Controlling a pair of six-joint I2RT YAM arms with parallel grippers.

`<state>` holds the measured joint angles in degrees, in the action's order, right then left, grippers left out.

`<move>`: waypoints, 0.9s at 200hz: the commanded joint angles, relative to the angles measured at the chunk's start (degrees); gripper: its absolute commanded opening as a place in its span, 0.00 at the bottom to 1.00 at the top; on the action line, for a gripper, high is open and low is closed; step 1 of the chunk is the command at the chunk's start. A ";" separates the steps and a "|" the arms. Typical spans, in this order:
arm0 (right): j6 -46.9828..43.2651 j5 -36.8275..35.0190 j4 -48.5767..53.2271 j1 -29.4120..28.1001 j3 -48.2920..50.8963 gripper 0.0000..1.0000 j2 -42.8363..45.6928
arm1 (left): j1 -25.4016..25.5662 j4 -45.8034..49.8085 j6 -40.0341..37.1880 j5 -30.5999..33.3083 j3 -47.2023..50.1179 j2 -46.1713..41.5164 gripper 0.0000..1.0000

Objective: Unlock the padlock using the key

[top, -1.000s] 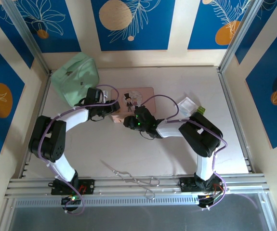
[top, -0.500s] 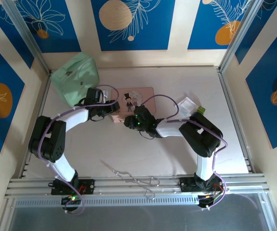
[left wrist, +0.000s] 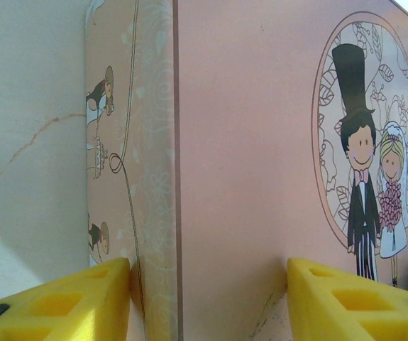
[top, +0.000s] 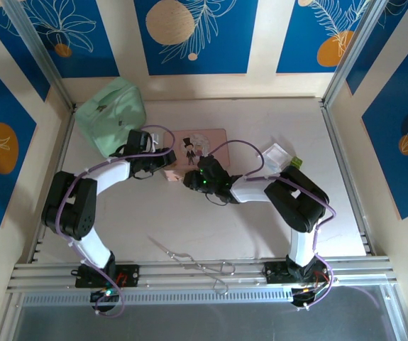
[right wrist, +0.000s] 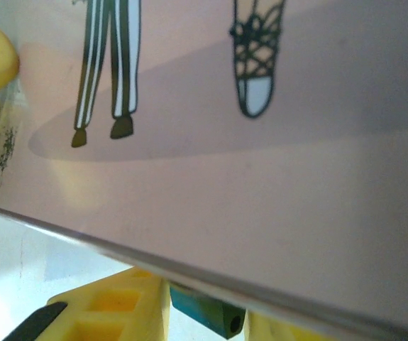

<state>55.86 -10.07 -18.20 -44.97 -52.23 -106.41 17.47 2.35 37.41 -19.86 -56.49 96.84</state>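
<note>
Pale table [top: 189, 220]: pink tin [top: 214, 138], green pouch [top: 108, 114], wire tool [top: 172, 250], clear packet [top: 278, 155].

Top view: bright, even light from overhead. Table [top: 189, 220] pale, close to washed out. Short soft shadows beneath the arms [top: 111, 174]. Sharp across the frame.

Left wrist view: well lit. Pink tin [left wrist: 246, 177] crisp in its print. Yellow fingers [left wrist: 62, 305] soft at the bottom edge. Faint slanting shadow on the white surface, lower left.

Right wrist view: dimmer, blurred by closeness. Broad grey shadow band across the tin lid. Padlock [right wrist: 207, 312] teal, fuzzy, in shade.
</note>
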 commanded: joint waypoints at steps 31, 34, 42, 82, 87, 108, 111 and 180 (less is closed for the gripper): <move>9.26 4.97 19.43 1.10 6.46 0.20 -5.23 | 0.87 3.11 -0.66 -1.59 1.12 -1.08 0.55; 9.31 4.97 19.35 1.18 6.52 0.18 -5.22 | 0.82 3.08 -0.59 -1.54 1.07 -1.10 0.55; 9.43 5.14 19.18 1.28 6.73 0.16 -5.28 | 0.81 3.11 -0.64 -1.59 1.03 -1.05 0.55; 9.51 5.75 18.50 1.60 7.10 0.10 -5.16 | 0.85 3.97 -1.19 -1.31 0.60 -0.95 0.54; 9.53 5.80 18.25 1.71 7.39 0.09 -5.09 | 0.87 4.06 -1.26 -1.17 0.57 -1.03 0.54; 9.65 6.10 17.47 1.91 7.79 0.08 -4.94 | 0.81 4.17 -1.33 -0.92 0.59 -1.07 0.54; 9.56 6.11 17.50 1.96 7.73 0.07 -4.99 | 0.78 4.21 -1.41 -0.89 0.59 -1.00 0.54; 9.54 5.87 17.32 2.04 7.95 0.00 -4.94 | 0.79 5.41 -2.25 -0.54 -0.46 -1.22 0.53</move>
<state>55.75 -9.17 -18.39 -44.23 -49.58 -104.84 17.47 2.63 36.97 -19.57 -56.51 96.71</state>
